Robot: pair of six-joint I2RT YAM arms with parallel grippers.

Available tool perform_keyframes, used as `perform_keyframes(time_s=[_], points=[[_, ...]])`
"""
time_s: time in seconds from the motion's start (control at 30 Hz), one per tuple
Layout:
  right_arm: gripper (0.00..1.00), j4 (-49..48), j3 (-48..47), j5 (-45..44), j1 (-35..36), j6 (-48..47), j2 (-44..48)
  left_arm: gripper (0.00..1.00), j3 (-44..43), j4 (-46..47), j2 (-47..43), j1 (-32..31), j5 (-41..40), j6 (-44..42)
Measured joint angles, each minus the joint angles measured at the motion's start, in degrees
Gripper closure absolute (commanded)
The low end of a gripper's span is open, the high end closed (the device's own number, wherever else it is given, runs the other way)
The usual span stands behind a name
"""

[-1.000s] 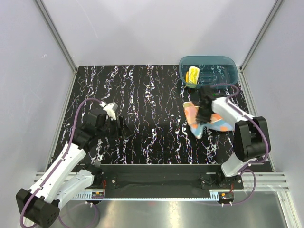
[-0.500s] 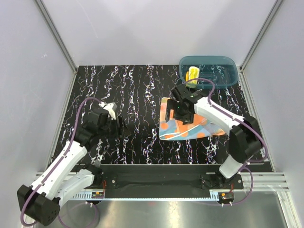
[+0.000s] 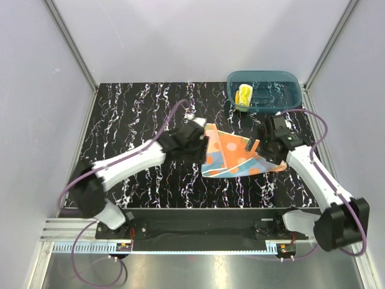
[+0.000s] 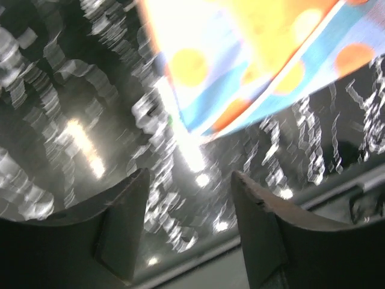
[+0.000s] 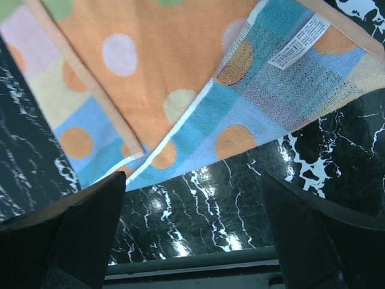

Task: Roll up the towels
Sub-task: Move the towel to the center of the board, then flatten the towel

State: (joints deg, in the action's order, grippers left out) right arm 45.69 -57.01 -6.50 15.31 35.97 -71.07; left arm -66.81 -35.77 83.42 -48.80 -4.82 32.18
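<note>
Filling most of the overhead view, the black table (image 3: 138, 108) with white veining carries the dotted towel (image 3: 234, 158). It lies spread out but rumpled right of centre, partly folded over on itself, with one corner running to a point toward the right arm. The teal tub (image 3: 292, 90) sits at the far right corner, apart from that towel. The yellow towel (image 3: 244, 95) is bunched inside at the tub's left end; how it is folded cannot be made out.

The left gripper (image 4: 187, 198) hangs over the dotted towel's left side with its fingers parted and nothing between them. Its wrist view is smeared, so only a pointed corner of the towel and bright glare on the table read clearly. The right gripper (image 5: 192, 180) is above the towel's right part, fingers spread wide and holding nothing, the cloth lying on the table beneath. From above, both sets of fingertips are hard to make out under the wrists.

A small white label (image 5: 299, 41) sits near the towel's edge in the right wrist view, on a rougher, looped patch of the cloth. It bears lines of print too small to read.
</note>
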Motion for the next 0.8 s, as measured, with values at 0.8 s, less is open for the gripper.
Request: perform_keyframes(time_s=[0.8], points=[[0.0, 4.02, 2.32, -3.43, -0.11, 0.92, 13.46, 0.47, -36.04, -7.65, 42.8, -12.5, -10.58, 0.92]])
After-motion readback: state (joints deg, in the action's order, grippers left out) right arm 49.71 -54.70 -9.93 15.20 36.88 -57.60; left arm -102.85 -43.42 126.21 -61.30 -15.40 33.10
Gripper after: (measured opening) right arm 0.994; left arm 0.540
